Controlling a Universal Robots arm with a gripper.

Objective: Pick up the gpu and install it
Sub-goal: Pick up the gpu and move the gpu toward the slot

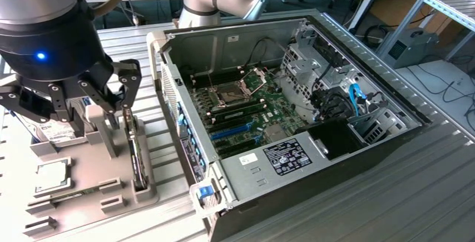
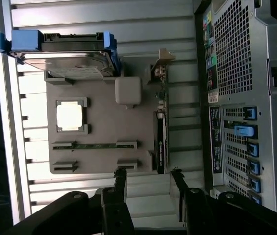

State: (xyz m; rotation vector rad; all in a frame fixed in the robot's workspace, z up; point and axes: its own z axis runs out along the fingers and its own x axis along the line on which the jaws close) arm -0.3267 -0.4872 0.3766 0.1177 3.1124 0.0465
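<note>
While gripper [image 2: 148, 172] gapes, gpu [image 2: 161, 142] seemingly racked.

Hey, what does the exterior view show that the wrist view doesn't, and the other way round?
Exterior view adds: the inside of the open computer case, with its motherboard, blue slots and labelled power supply.
Wrist view adds: the case's back panel seen face-on, with its vent grille and ports.
Both share: the open gripper over the grey tray, the gpu standing on edge in that tray, the square processor chip and the hard drive.
</note>
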